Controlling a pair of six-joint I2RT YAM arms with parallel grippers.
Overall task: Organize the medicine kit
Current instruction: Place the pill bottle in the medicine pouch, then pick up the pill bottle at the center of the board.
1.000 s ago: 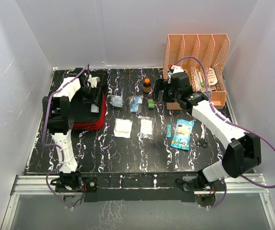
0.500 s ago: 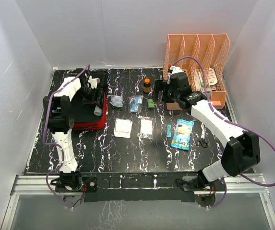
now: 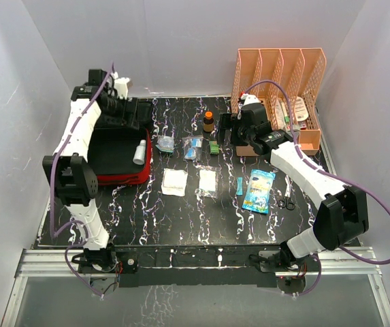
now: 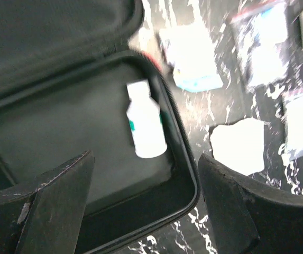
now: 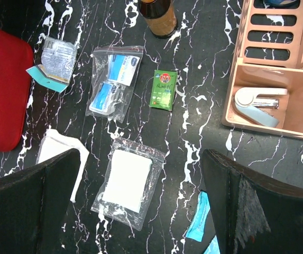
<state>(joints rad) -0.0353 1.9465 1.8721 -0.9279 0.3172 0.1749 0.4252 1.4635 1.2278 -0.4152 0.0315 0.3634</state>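
Red medicine kit [image 3: 123, 180], white bottle [image 3: 139, 152] inside, white pad [image 3: 175, 182] beside

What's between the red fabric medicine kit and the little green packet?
A clear bag with a blue card and a clear bag of blue-and-white packs, in the right wrist view.

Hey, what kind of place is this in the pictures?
Most likely a robot test cell: plain white panels wall in a black marbled table, a left arm and right arm are bolted to a metal rail at its near edge, and a medicine kit lies open.
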